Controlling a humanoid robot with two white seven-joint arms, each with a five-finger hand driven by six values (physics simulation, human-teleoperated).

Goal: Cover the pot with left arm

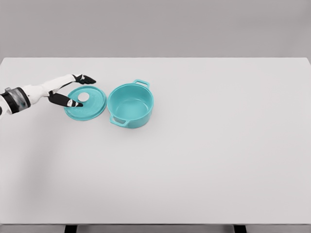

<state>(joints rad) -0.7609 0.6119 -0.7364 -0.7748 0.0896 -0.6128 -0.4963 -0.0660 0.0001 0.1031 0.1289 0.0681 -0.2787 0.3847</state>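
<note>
Head view, looking down from the robot's own head onto a wide, pale grey table (204,160) that fills most of the frame, with a plain grey wall behind it.

A teal pot (130,104) stands upright left of the table's centre. It is round, open at the top, and its inside shows bare teal walls and floor. It has two small loop handles, one at its far right rim and one at its near left rim.

Just beside the pot, on its left, a matching teal lid (86,103) lies flat on the table. Its edge is very close to the pot's side; whether they touch cannot be told. A small white round knob (83,97) sits in the middle of the lid.

The robot's white left arm comes in from the left edge of the picture. Its left hand (72,91) is over the lid's left part, spread wide around the knob: one dark-tipped finger points out past the lid's far rim, and another reaches in just beside the knob on its near side. The hand holds nothing.
</note>
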